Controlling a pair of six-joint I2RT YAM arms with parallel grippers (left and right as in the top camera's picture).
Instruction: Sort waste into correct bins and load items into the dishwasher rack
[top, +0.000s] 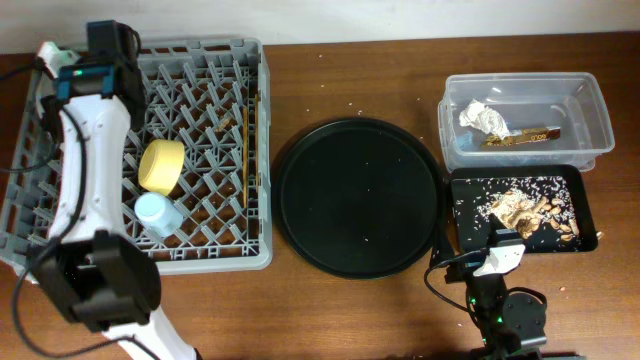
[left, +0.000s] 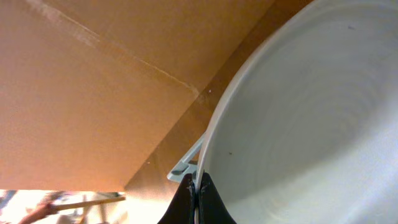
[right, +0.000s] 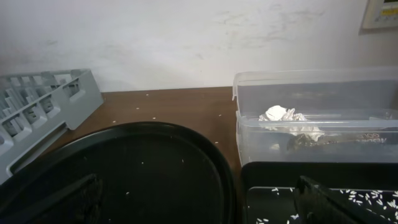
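My left gripper (left: 198, 199) is shut on the rim of the pale grey plate (left: 298, 124), held on edge. In the overhead view it (top: 55, 62) is over the far left corner of the grey dishwasher rack (top: 200, 260). The rack holds the yellow bowl (top: 162, 165), the light-blue cup (top: 155, 212) and the chopsticks (top: 247, 140). The pink cup is not in view. My right gripper (top: 500, 255) is open and empty at the front edge of the black tray (top: 455, 215), which holds food scraps (top: 525, 208). The clear tub (top: 600, 110) holds the napkin (top: 483, 118) and the wrapper (top: 522, 136).
A large round black tray (top: 360, 195) lies between the rack and the bins. It fills the lower left of the right wrist view (right: 143, 168), with the tub (right: 311, 124) behind on the right. Crumbs are scattered on the brown table.
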